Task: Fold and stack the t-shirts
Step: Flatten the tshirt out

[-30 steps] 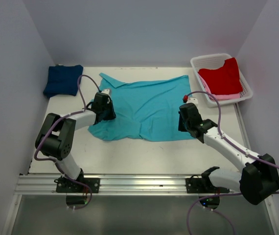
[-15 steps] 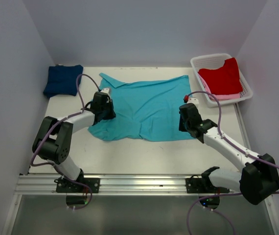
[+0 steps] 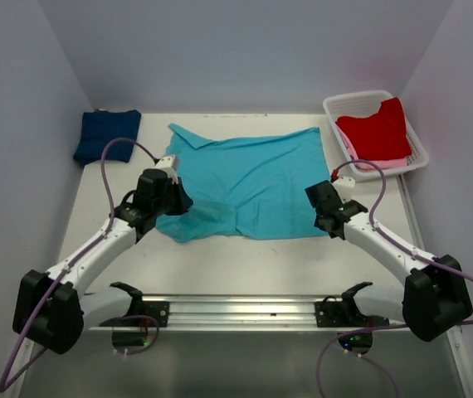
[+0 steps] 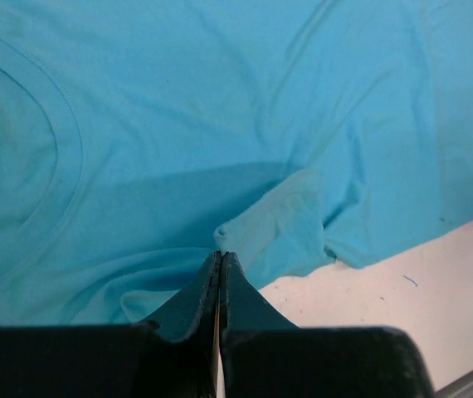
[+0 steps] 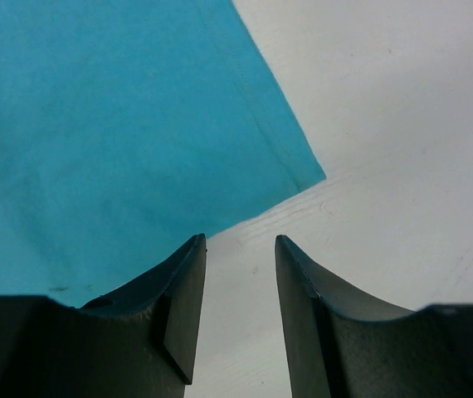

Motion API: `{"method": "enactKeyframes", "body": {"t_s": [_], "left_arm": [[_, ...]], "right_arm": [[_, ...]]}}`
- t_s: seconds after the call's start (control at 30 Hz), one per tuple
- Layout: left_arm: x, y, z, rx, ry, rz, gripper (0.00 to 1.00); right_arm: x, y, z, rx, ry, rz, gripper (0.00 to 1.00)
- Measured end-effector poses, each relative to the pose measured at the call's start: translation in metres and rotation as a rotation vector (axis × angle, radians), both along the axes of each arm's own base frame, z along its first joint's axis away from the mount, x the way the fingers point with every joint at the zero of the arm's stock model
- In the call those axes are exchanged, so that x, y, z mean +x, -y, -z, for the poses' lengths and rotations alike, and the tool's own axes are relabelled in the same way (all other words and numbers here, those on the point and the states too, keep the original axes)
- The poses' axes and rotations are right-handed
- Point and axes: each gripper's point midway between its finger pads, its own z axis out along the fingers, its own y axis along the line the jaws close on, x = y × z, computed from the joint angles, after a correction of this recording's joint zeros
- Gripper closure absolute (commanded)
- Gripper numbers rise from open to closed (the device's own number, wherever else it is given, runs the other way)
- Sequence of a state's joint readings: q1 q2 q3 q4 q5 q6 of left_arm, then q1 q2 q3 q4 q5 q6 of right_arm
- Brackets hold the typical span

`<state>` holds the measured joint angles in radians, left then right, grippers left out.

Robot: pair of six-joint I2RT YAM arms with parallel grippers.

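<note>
**A:** Item one, the turquoise t-shirt [image 3: 249,178]. Where is it, and in what condition?

**B:** It is spread open on the table [image 3: 245,265], rumpled along its near left edge, where a sleeve [image 4: 280,230] lies doubled over.

**A:** And the other stock, placed relative to that shirt?

**B:** The navy t-shirt [image 3: 106,137] is folded, well off its far left corner. The red t-shirt [image 3: 373,128] is off its far right corner, in the white basket [image 3: 340,104], with the pink t-shirt [image 3: 386,164] underneath.

**A:** Grippers?

**B:** The left gripper [image 4: 220,259] is over the shirt's near left part with its jaws pressed together (I cannot tell whether any cloth is pinched between them). The right gripper [image 5: 241,242] is just off the shirt's near right corner [image 5: 318,176], jaws apart and holding nothing.

**A:** How should the fold be handled?

**B:** I would have the right gripper take the hem a little way in from the corner. Both arms should lift evenly and carry the near edge toward the shirt's far edge, keeping the cloth taut. The doubled sleeve should be smoothed first, or it will probably crease into the fold.
</note>
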<state>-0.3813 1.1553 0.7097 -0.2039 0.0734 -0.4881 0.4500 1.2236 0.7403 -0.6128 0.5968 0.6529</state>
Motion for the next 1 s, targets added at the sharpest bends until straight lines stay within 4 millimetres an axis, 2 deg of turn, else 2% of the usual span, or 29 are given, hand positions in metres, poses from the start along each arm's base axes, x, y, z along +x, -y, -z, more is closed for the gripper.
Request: {"method": "enactKeyframes", "body": {"t_s": [0.33,0.47,0.6,0.63,0.73,0.9,1.0], "left_arm": [[-0.052,0.001,-0.023,-0.069,-0.036,0.044,1.0],[-0.071,-0.005,-0.042,-0.087,-0.028,0.038,1.0],[-0.081,-0.01,-0.081,-0.112,0.03,0.032,1.0],[-0.082,-0.011,-0.091,-0.119,0.05,0.031,1.0],[-0.085,-0.014,-0.11,-0.127,0.081,0.025,1.0],[-0.093,-0.021,-0.109,-0.107,0.059,0.009,1.0],[-0.098,-0.026,-0.102,-0.085,0.03,-0.003,1.0]], "right_arm": [[-0.01,0.011,0.002,-0.01,-0.007,0.092,0.63],[-0.013,0.019,0.009,0.007,-0.009,0.151,0.62],[-0.019,0.031,0.021,0.05,-0.019,0.23,0.54],[-0.022,0.033,0.024,0.072,-0.014,0.252,0.44],[-0.028,0.039,0.028,0.137,0.013,0.306,0.4],[-0.023,0.039,0.022,0.221,0.082,0.346,0.4],[-0.023,0.038,0.028,0.257,0.087,0.365,0.44]]}}
